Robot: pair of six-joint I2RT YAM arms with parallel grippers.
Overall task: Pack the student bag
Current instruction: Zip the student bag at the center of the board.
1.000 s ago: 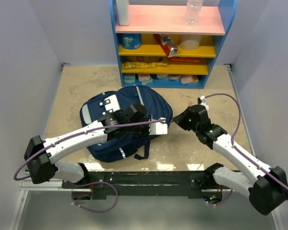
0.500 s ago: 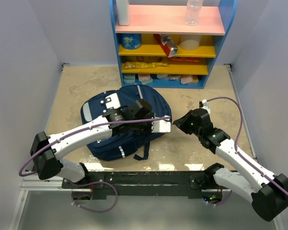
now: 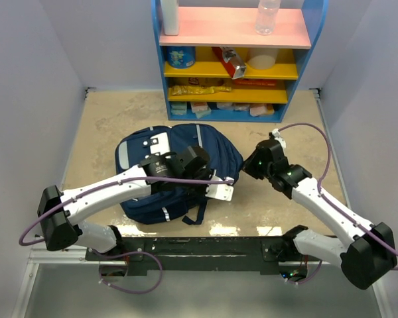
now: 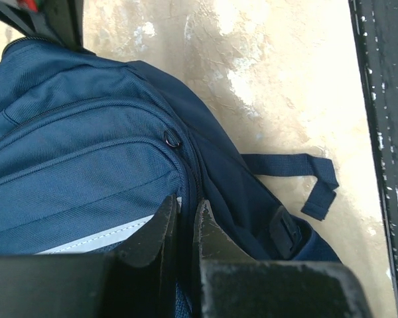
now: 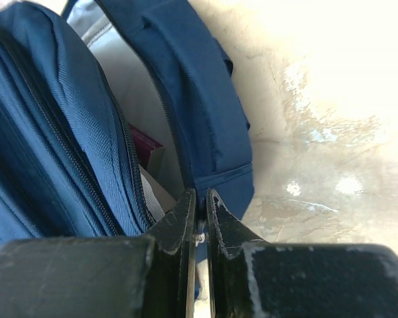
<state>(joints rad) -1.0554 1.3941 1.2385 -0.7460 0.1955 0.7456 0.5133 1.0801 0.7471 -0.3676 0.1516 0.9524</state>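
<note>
Overhead view: the student bag [image 3: 186,136], a navy backpack, is lying flat at the centre of the sandy counter [image 3: 106,119], with both robot arms reaching onto its right side. The left end effector [image 3: 220,191] is sitting at the bag's lower right corner. Its wrist view shows the fingers nearly pressed together on the fabric beside a zip seam. The right end effector [image 3: 245,171] is gripping the bag's right edge, fingers closed on what looks like a small metal zip pull.

In the right wrist view the main compartment is gaping open, showing pale lining and a maroon item [image 5: 144,142] inside. To do this step well, the left arm should be holding the fabric taut while the right is drawing along the zip line, not upward, so the bag is not dragging.

A loose strap [image 4: 298,169] is trailing on the counter near the left fingers and could be snagging. At the top of the frame a blue shelf unit [image 3: 158,66] is holding a bottle [image 3: 267,16], a blue can [image 3: 180,57] and snacks, well apart from the bag.
</note>
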